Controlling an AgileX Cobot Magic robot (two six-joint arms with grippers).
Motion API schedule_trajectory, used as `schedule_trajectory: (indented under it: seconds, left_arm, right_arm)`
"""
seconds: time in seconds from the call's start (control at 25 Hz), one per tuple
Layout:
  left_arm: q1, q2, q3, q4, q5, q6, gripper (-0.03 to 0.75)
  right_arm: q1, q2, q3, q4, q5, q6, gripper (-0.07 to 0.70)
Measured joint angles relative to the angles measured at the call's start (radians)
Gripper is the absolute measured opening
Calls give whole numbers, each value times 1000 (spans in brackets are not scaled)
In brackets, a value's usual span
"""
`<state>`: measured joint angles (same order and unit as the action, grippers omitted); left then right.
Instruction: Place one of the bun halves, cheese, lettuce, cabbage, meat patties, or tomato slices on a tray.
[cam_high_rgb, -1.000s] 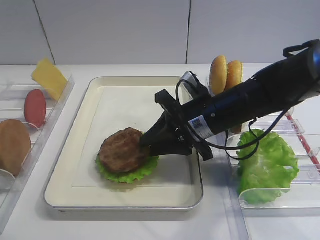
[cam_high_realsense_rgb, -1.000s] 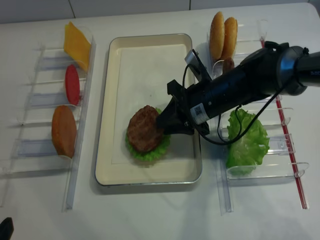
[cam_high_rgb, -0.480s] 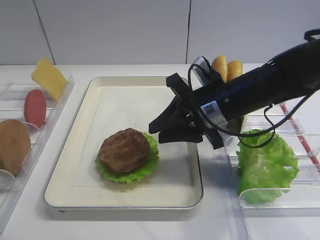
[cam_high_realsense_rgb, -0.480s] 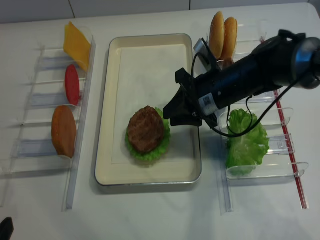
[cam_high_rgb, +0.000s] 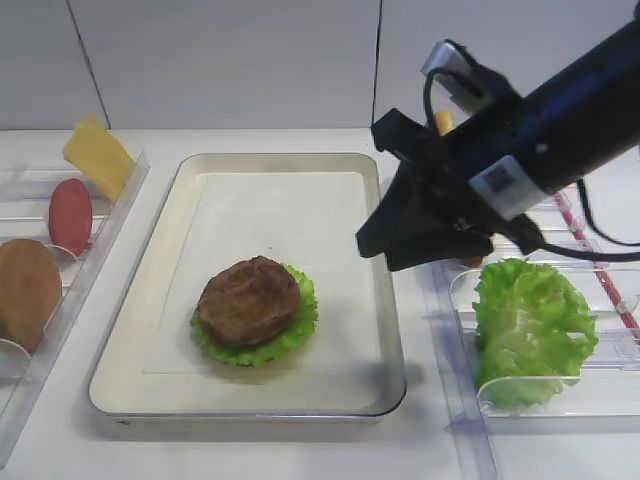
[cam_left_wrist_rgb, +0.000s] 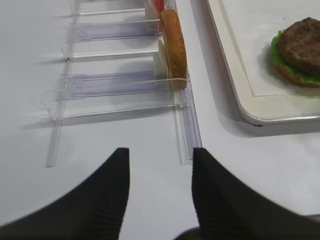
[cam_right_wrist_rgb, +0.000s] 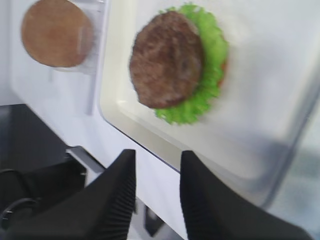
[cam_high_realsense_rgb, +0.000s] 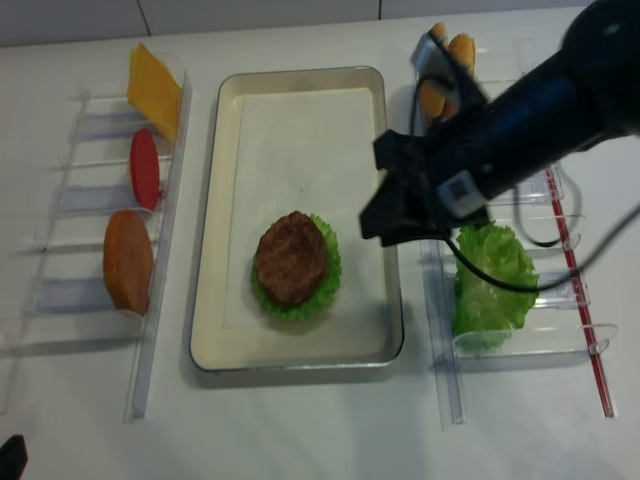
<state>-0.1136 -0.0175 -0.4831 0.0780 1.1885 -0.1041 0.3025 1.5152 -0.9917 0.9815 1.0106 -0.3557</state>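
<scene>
You see a dark brown, grainy meat patty (cam_high_rgb: 249, 300) on frilly bright green lettuce (cam_high_rgb: 299, 322), a cream-white tray (cam_high_rgb: 140, 290), yellow cheese (cam_high_rgb: 98, 156), a red tomato slice (cam_high_rgb: 70, 215) and a black gripper (cam_high_rgb: 375, 245).

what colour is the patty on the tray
Dark brown patty with a grainy grilled surface; clearest in the right wrist view.

We count one tray (cam_high_realsense_rgb: 210, 330) holding one patty (cam_high_realsense_rgb: 291, 257) on one lettuce leaf (cam_high_realsense_rgb: 322, 292). On the left racks: one cheese slice (cam_high_realsense_rgb: 154, 92), one tomato slice (cam_high_realsense_rgb: 145, 167), one bun half (cam_high_realsense_rgb: 128, 261). On the right: more lettuce (cam_high_realsense_rgb: 490, 280), one bunch.
</scene>
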Motion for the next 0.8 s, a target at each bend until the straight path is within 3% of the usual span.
schedule_trajectory:
  seconds: [0.12,0.24,0.48,0.56,0.8]
  left_arm:
    - [0,0,0,0,0,0,294]
    - [0,0,0,0,0,0,294]
    - [0,0,0,0,0,0,294]
    - [0,0,0,0,0,0,294]
    - [0,0,0,0,0,0,294]
  right_arm:
    - [0,-112,0,-176,5,115,260]
    - [0,-229,0,-364,44,242,260]
    - [0,-481,6,-709,199,453,260]
    - [0,-572,6,-801,227,507,260]
    - [0,-852,17,-916,248,541,260]
